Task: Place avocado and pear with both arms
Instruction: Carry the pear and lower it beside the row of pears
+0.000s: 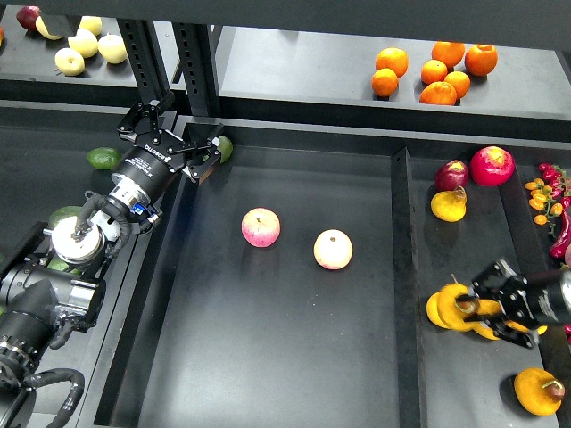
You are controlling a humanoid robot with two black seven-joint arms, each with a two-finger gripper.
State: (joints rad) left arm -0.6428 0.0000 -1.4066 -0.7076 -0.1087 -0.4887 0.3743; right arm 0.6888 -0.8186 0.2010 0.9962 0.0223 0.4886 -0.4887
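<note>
Avocado (pixel 223 147) sits at the far-left corner of the centre tray (pixel 268 357), mostly hidden behind the left gripper (pixel 203 153), whose fingers are spread around it; contact can't be told. Another avocado (pixel 103 158) lies in the left bin, well apart. Two apples (pixel 260 226) (pixel 333 249) rest mid-tray, near each other, not touching. Pear (pixel 455 308) is in the right bin among other orange-yellow pears; right gripper (pixel 477 303) is on it, fingers either side, looks clamped. One more pear (pixel 539 390) lies nearer the front. Oranges (pixel 434 69) are on the back shelf.
</note>
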